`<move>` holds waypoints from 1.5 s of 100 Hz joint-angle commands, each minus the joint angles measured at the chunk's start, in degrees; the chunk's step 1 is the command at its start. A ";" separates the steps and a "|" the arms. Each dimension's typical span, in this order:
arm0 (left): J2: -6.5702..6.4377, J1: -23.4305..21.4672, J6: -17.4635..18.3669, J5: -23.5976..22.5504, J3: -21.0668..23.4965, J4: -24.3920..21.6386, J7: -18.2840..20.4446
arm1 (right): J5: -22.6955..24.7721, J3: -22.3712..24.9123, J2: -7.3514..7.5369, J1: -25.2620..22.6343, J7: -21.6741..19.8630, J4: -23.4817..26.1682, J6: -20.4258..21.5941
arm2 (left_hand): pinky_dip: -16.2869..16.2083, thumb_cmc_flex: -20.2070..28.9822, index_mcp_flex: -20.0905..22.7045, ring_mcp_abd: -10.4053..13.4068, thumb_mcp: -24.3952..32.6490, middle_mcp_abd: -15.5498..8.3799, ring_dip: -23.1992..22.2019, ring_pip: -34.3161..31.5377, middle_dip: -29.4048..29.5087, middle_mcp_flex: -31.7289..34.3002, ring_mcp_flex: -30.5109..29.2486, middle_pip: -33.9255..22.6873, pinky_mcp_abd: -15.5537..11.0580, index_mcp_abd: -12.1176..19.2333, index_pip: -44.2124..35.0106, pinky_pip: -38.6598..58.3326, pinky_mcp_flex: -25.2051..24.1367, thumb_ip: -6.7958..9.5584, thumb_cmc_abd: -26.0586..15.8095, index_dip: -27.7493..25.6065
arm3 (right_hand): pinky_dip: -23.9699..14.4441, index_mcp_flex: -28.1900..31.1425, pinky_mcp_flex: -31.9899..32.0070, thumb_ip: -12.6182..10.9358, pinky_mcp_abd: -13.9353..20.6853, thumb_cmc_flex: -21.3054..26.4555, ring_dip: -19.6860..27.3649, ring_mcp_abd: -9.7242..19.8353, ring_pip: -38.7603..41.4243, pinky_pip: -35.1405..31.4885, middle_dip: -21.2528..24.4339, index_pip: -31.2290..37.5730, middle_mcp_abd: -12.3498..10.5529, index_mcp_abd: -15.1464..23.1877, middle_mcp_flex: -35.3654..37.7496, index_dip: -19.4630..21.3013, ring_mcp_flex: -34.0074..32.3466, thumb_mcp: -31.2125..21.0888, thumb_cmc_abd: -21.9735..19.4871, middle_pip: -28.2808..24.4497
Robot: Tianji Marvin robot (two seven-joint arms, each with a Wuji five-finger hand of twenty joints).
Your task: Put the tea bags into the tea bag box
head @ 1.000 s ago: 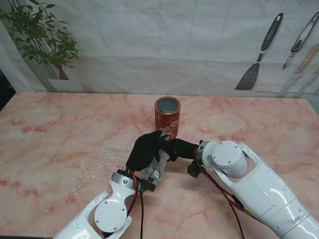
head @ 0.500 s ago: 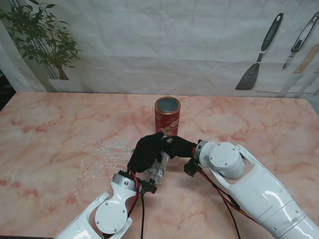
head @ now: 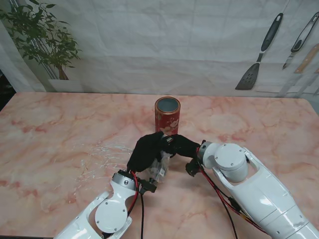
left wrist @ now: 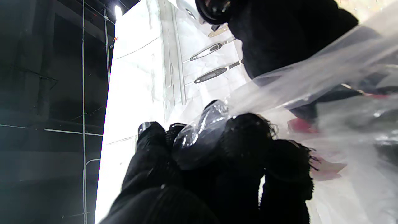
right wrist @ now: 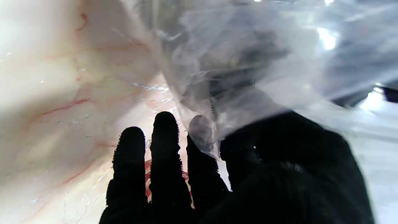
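While you look from the stand camera, you see both black-gloved hands meeting near the middle of the marble table point(head: 60, 139), nearer to me than the red tea bag box point(head: 167, 116). The box is a round tin, it stands upright and its top is open. It is apart from the hands, just beyond them.

The left hand point(head: 146, 151) has its fingers point(left wrist: 245, 140) closed on a clear plastic bag point(head: 158, 169). In the left wrist view you can see the crumpled edge of the bag point(left wrist: 199, 137) pinched between the fingers, so this hand is holding the bag, which hangs under the hand above the table. Something reddish shows through the plastic in this view, but it is too blurred to name.

The right hand point(head: 180, 146) touches the left hand from the right side, at the top of the bag. In the right wrist view the plastic point(right wrist: 248, 62) lies over the thumb side of the hand, and three fingers point(right wrist: 164, 146) stand straight and a little apart, with the table behind them. You cannot tell from these pictures if the right hand really grips the plastic or only rests against it.

The tea bags themselves you cannot make out clearly; the plastic is too cloudy.

On the wall behind the table there hang a spatula point(head: 259, 57) and other kitchen tools, and a green plant point(head: 42, 42) stands at the far left.
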State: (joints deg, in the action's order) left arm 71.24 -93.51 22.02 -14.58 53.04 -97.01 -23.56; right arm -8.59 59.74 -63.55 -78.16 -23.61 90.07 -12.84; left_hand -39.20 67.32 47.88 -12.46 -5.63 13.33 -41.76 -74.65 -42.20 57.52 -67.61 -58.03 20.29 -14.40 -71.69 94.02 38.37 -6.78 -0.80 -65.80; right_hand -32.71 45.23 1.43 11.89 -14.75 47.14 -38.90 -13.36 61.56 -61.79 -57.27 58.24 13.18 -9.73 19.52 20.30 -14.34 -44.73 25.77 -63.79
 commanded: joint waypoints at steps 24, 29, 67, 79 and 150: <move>0.23 0.65 -0.73 -0.38 0.06 -0.24 0.22 | -2.64 1.36 0.76 0.06 -5.05 -0.09 1.40 | 0.03 4.01 0.30 0.11 2.66 -3.13 0.84 3.74 0.90 0.00 0.02 -0.67 -3.77 1.92 -2.90 2.41 0.25 2.63 -5.05 -0.52 | -1.15 1.02 2.70 -3.97 2.02 -10.01 0.21 0.91 -0.19 3.21 0.65 -13.15 0.10 -1.42 -4.60 0.14 4.66 3.67 -6.06 0.79; 0.25 0.73 -0.73 -0.48 -0.01 -0.16 0.16 | -3.11 1.33 0.81 0.22 -5.61 -0.31 1.69 | 0.03 4.04 0.30 0.11 2.67 -3.11 0.85 3.74 0.90 -0.03 0.02 -0.66 -3.76 1.92 -2.90 2.41 0.25 2.63 -5.03 -0.52 | -1.42 2.47 2.73 -4.95 1.88 -12.79 0.18 0.74 -0.19 3.40 0.59 -16.25 0.21 -1.64 -4.48 2.83 4.68 2.62 -5.22 0.83; 0.41 1.17 -0.70 -0.06 -0.39 0.22 0.11 | -0.65 -1.05 1.92 2.93 -9.39 -1.72 3.27 | 0.01 4.03 0.28 0.24 2.66 -3.08 0.90 3.75 0.91 -0.04 0.03 -0.63 -3.75 1.95 -2.86 2.39 0.25 2.63 -5.05 -0.53 | -1.55 -1.64 1.17 -4.56 0.25 -19.61 -0.19 0.47 -0.22 2.26 -0.19 -20.86 0.34 0.50 -5.83 12.50 4.06 -4.91 17.17 1.16; 0.44 1.30 -0.66 0.10 -0.49 0.35 0.16 | -0.31 -2.00 2.19 3.80 -10.53 -2.15 3.79 | 0.01 4.05 0.25 0.16 2.67 -3.14 0.93 3.79 0.92 -0.10 0.01 -0.59 -3.74 1.97 -2.85 2.38 0.23 2.64 -5.07 -0.54 | -0.88 -5.48 1.08 -4.49 1.21 -17.06 -0.47 1.02 0.09 1.78 -0.70 -17.22 -0.09 1.32 -6.82 15.60 4.30 -7.84 19.05 0.69; 0.47 1.09 -0.71 0.93 -0.03 0.42 0.27 | -1.39 0.70 1.04 0.77 -5.29 0.16 3.47 | -0.02 4.06 0.36 -0.03 2.66 -3.01 0.91 3.77 0.92 0.03 0.03 -0.59 -3.65 1.98 -2.89 2.35 0.22 2.62 -5.01 -0.59 | -0.06 -3.02 2.72 -4.77 2.10 2.15 -0.19 1.23 -0.02 2.76 -1.66 1.85 -0.07 -1.12 -4.40 7.61 4.81 -5.06 1.27 -0.65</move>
State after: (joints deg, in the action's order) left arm 71.46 -92.49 21.51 -13.69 53.05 -96.33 -23.92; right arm -8.71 59.87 -62.50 -76.85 -28.52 89.36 -9.13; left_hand -39.09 67.32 47.88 -12.42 -5.63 13.34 -41.67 -73.16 -42.20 57.51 -67.58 -58.03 20.09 -14.33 -71.69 95.28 38.33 -6.78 -0.80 -65.82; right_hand -33.33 41.71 3.37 10.14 -14.10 47.91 -39.33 -13.60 61.54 -59.12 -57.98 57.40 13.92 -12.31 16.21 26.37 -10.80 -48.43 28.60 -63.20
